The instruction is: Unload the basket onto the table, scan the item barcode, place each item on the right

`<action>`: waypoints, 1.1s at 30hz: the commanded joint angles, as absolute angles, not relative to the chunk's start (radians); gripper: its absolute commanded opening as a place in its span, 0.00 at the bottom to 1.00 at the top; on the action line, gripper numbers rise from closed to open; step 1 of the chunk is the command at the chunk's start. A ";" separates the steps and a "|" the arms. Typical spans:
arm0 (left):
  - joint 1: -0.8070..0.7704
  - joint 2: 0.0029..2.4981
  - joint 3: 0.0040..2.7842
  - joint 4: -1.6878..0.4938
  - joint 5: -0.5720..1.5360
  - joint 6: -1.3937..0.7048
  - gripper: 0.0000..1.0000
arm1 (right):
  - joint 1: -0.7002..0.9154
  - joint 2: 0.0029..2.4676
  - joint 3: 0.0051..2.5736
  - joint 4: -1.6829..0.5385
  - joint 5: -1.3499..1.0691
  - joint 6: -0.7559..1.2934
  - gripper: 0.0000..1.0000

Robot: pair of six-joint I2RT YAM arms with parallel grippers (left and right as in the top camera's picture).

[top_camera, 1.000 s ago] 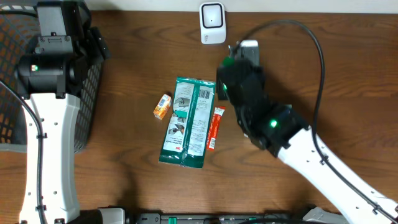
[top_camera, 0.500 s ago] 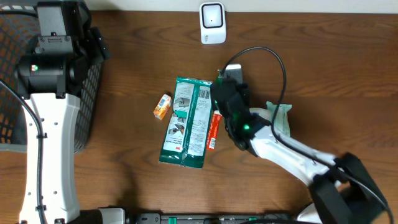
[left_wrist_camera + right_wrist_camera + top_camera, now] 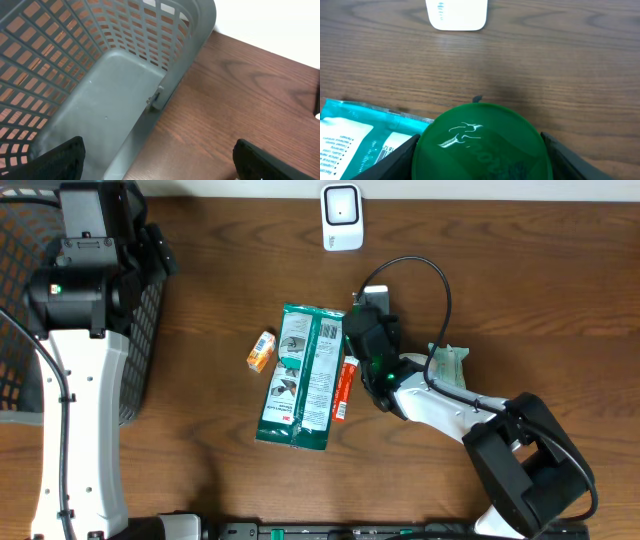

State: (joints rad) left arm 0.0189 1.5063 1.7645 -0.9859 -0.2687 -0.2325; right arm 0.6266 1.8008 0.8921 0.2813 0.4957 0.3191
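Green canister (image 3: 482,137) end-on in right gripper (image 3: 482,156), long axis toward white scanner (image 3: 456,14)

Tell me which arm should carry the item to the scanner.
The right arm: its jaws hold the green round item, with the white scanner just ahead. The left arm sits apart, jaws open by the basket.

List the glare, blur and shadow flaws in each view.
Overhead: evenly lit and sharp across the table. Right wrist: a white glare streak on the green round item in the right gripper; the white scanner behind looks slightly soft. Left wrist: the left gripper shows as dark blurs in the bottom corners; the basket is sharp.
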 commanded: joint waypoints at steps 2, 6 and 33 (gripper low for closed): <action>0.023 1.507 1.771 -0.985 -0.286 -0.234 0.90 | 0.624 1.799 0.895 0.278 0.503 0.304 0.75; 0.023 1.507 1.771 -0.985 -0.285 -0.234 0.90 | 0.624 1.797 0.896 0.252 0.503 0.297 0.77; 0.023 1.507 1.771 -0.985 -0.285 -0.234 0.90 | 0.361 1.760 1.968 -1.220 -0.140 0.249 0.99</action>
